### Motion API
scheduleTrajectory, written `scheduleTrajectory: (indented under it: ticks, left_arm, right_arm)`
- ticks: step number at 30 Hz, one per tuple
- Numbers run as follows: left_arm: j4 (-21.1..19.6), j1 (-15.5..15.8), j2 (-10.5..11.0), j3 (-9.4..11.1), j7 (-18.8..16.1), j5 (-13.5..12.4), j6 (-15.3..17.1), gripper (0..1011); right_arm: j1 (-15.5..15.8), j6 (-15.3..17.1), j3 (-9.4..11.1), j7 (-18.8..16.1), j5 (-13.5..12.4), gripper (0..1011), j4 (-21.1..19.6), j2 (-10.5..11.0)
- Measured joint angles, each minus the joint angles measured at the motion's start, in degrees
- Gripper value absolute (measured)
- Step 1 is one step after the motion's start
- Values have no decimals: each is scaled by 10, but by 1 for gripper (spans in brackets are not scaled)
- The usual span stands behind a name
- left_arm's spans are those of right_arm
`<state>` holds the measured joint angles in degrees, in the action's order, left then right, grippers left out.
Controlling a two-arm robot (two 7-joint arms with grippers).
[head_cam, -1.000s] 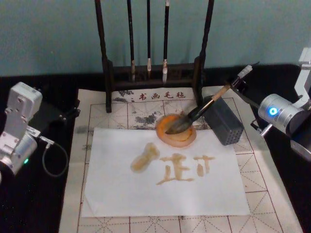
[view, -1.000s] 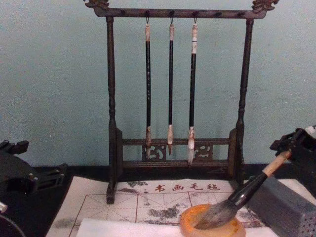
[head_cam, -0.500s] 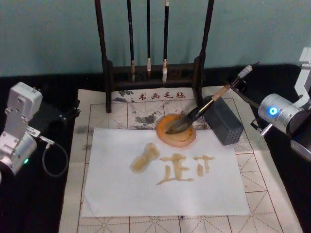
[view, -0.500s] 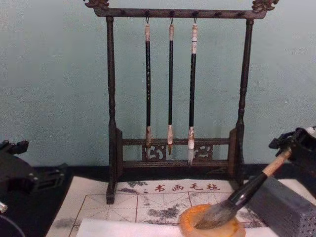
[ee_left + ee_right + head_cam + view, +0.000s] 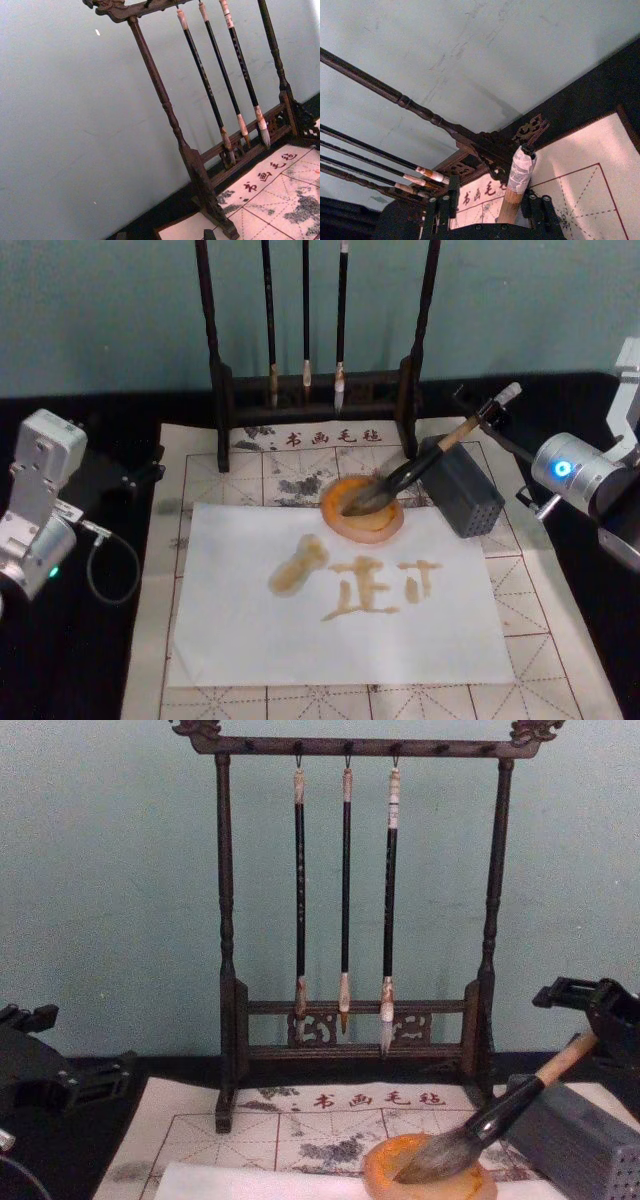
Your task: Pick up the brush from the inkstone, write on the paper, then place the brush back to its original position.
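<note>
Tan wood and black ferrule mark the brush (image 5: 420,460), which lies slanted with its bushy grey-brown tip down in the orange-rimmed inkstone (image 5: 363,508) and its handle leaning across the top edge of the grey perforated block (image 5: 460,486). We see the inkstone sitting at the far edge of the white paper (image 5: 250,640), which already bears tan written strokes (image 5: 380,588) and a blotch to their left. The paper lies on the beige felt mat (image 5: 560,640) with its red grid. The right gripper (image 5: 492,206) is at the handle's taped upper end, on the robot's right past the block; in the right wrist view its dark fingers (image 5: 442,207) stand apart on either side of the handle, not pressed against it (the gap is plain there). The left gripper (image 5: 140,476) rests well to the left, just off the mat, and its fingers stand wide open. Behind the mat, a dark wooden rack (image 5: 224,980) holds three slim black-handled brushes (image 5: 345,900)
</note>
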<state>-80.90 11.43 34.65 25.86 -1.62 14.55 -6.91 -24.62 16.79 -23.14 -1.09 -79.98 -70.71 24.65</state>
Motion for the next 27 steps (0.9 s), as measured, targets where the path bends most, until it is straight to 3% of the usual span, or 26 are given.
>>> scheduleTrajectory:
  ticks: [11,18,27]
  left_arm:
    - [0,0,0,0,0,0,0,1001]
    - [0,0,0,0,0,0,0,1001]
    - [0,0,0,0,0,0,0,1001]
  right_arm:
    - [0,0,0,0,0,994,0,0]
    - [0,-2,-3,-1,0,1000,0,2]
    - [19,-7,-9,0,-16,1000,-29,23]
